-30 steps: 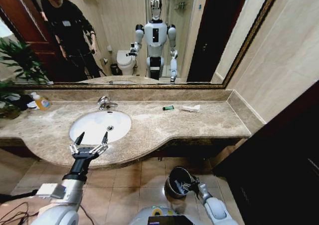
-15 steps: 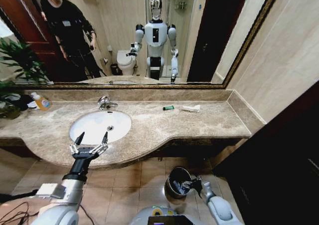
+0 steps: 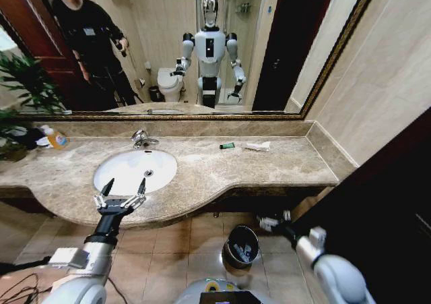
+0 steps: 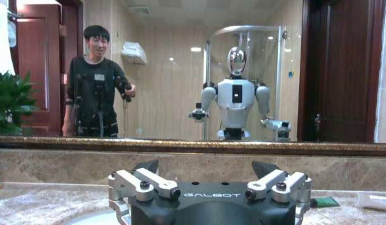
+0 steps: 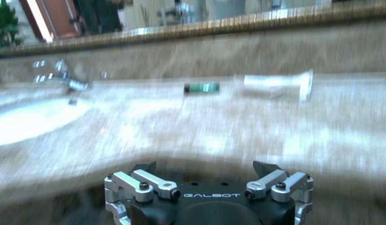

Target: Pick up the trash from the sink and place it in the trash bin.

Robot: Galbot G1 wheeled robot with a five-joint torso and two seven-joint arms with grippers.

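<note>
The sink (image 3: 124, 176) is a white oval basin in the marble counter, and its bowl looks bare apart from the drain. My left gripper (image 3: 122, 189) (image 4: 205, 166) hovers open over the counter's front edge, just in front of the basin. On the floor below the counter stands the trash bin (image 3: 232, 250), with white bits lying inside it. My right gripper (image 3: 275, 220) (image 5: 204, 168) is open and holds nothing, just right of and above the bin. On the counter to the right of the basin lie a dark-green piece (image 3: 227, 145) (image 5: 201, 87) and a white tube (image 3: 257, 146) (image 5: 277, 82).
A chrome faucet (image 3: 141, 139) stands behind the basin. An orange soap bottle (image 3: 56, 139) and a plant (image 3: 23, 81) are at the far left. A dark wooden panel (image 3: 384, 209) closes off the right side. The tiled floor (image 3: 175, 243) lies open left of the bin.
My right gripper has lifted away from the bin's mouth and swung up and to the right, leaving the bin uncovered. The left arm has stayed still.
</note>
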